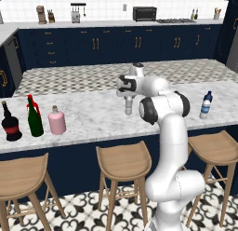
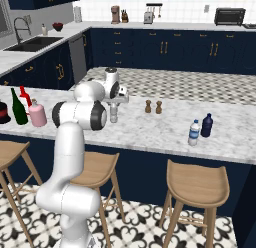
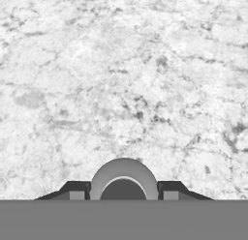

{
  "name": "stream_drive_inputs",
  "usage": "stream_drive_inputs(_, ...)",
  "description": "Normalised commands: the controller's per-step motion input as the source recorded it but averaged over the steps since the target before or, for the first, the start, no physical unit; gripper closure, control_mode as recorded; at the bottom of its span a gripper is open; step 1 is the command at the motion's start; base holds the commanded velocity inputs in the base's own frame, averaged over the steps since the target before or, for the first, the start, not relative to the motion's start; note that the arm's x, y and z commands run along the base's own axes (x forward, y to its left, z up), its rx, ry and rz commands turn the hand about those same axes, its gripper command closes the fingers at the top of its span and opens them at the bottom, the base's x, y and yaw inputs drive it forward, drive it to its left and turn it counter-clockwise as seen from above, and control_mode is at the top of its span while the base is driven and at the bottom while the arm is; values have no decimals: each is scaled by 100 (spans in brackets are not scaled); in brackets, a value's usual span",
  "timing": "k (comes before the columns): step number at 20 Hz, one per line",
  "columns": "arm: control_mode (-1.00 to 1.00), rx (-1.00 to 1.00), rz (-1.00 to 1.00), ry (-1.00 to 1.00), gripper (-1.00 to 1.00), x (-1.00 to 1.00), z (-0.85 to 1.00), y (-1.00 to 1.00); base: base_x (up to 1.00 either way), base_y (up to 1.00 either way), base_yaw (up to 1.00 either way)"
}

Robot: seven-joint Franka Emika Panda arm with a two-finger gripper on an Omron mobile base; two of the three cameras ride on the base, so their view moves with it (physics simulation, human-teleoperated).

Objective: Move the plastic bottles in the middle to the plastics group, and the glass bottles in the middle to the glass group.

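so nearest the camera there's three wooden stools tucked under the marble island counter. the gripper points straight down over the middle of the counter, and the hand view shows its two dark fingertips sitting tight against either side of the round mouth of the small grey-clear bottle, so it looks clamped on it. in the base views the bottle hangs upright right under the hand, bottom at the marble or just off it, can't tell which.

over at the left end of the counter: the pink flask next to the green wine bottle, the red bottle just behind that, and the squat black bottle furthest out. at the right end, the blue-capped water bottle with a dark blue bottle right beside it. two little brown shakers stand past the arm toward the counter's far side.

way back, a toaster oven on the rear counter.
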Motion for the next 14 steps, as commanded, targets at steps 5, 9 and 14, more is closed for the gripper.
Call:
stream_drive_inputs(5, -100, 0, -4, -2, 100, -24, 56, -42, 0, 0, 0)
stream_drive_inputs(9, -100, 0, -11, 0, 100, -35, 54, -67, 0, 0, 0)
stream_drive_inputs(14, -100, 0, -12, 0, 100, -45, 39, -75, 0, 0, 0)
